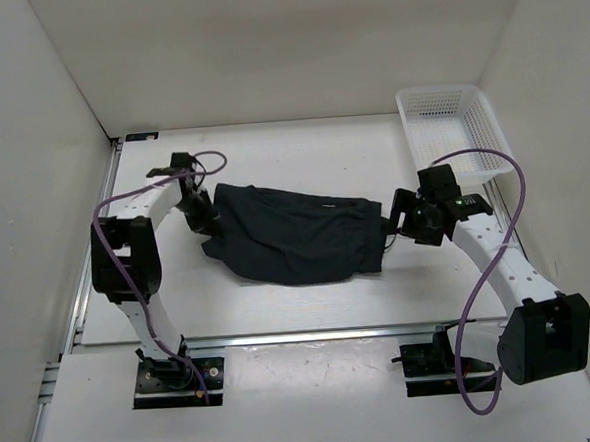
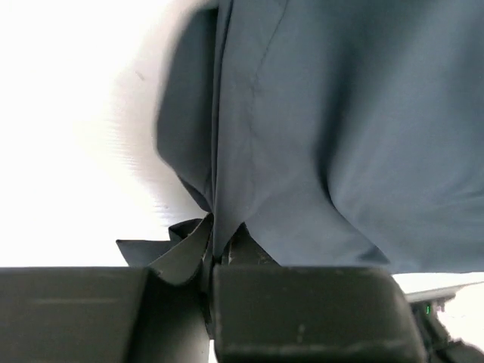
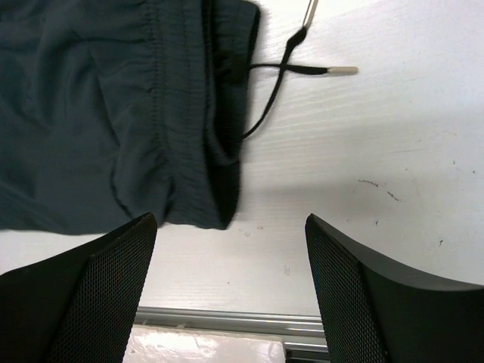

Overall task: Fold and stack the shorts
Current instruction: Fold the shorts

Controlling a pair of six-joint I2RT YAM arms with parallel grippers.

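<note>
The dark navy shorts [image 1: 296, 231] lie spread on the white table, between the two arms. My left gripper [image 1: 202, 215] is shut on the cloth at the shorts' left edge; in the left wrist view the fabric [image 2: 318, 136] runs down between my closed fingers [image 2: 302, 314]. My right gripper [image 1: 403, 224] is open and empty, just right of the waistband end. In the right wrist view the waistband [image 3: 189, 128] and its black drawstring [image 3: 280, 72] lie ahead of my spread fingers [image 3: 91, 287].
A white mesh basket [image 1: 452, 131] stands at the back right. White walls enclose the table on three sides. An aluminium rail [image 1: 312, 333] runs along the table's near edge.
</note>
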